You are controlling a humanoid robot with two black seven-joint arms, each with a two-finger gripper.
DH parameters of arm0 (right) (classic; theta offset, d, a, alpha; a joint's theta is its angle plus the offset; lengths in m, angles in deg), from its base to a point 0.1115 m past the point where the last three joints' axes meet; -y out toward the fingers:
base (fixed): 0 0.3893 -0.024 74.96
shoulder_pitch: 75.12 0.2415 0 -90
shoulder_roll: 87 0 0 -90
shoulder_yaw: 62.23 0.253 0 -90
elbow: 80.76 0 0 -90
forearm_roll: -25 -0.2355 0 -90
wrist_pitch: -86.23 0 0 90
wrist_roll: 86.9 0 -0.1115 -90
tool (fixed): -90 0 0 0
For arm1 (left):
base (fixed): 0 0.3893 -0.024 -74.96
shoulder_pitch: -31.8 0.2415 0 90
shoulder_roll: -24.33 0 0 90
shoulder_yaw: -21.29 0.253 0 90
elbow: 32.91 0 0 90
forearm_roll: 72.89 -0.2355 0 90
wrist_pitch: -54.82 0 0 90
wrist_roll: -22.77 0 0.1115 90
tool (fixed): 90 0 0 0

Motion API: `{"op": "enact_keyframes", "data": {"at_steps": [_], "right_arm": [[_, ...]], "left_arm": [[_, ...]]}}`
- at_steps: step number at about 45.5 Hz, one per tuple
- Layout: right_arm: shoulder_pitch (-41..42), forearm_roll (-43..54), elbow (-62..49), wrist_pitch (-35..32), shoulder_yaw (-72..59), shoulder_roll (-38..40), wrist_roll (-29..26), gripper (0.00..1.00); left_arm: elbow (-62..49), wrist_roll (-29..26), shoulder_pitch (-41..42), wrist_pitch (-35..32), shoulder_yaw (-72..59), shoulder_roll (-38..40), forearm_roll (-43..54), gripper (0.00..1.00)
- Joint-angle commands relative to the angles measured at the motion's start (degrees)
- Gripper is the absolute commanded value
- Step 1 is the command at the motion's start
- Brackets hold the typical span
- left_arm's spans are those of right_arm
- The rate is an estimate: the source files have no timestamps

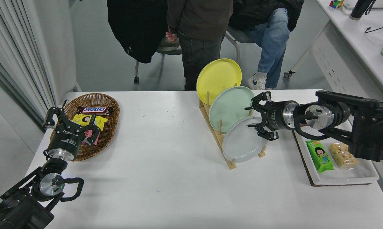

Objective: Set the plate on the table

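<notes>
Head view: "SNICKERS" bar (94, 110) in basket (113, 127).

By my right gripper (256, 115) a smooth matt grey plate (242, 143), bare wooden rack (215, 133), far left a rough woven wicker basket (110, 127), matt white table (166, 165)
</notes>
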Motion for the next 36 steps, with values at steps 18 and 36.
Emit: {"op": "enact_keyframes", "data": {"at_steps": [18, 36], "right_arm": [[-0.6, 1.4, 2.2, -0.2, 0.5, 1.3, 3.7, 0.55], [-1.1, 2.6, 1.5, 0.5, 0.5, 1.1, 4.2, 0.52]], "left_arm": [[0.0, 0.0, 0.0, 0.0, 0.0, 0.0, 0.0, 0.98], [0.0, 0.0, 0.0, 0.0, 0.0, 0.0, 0.0, 0.98]]}}
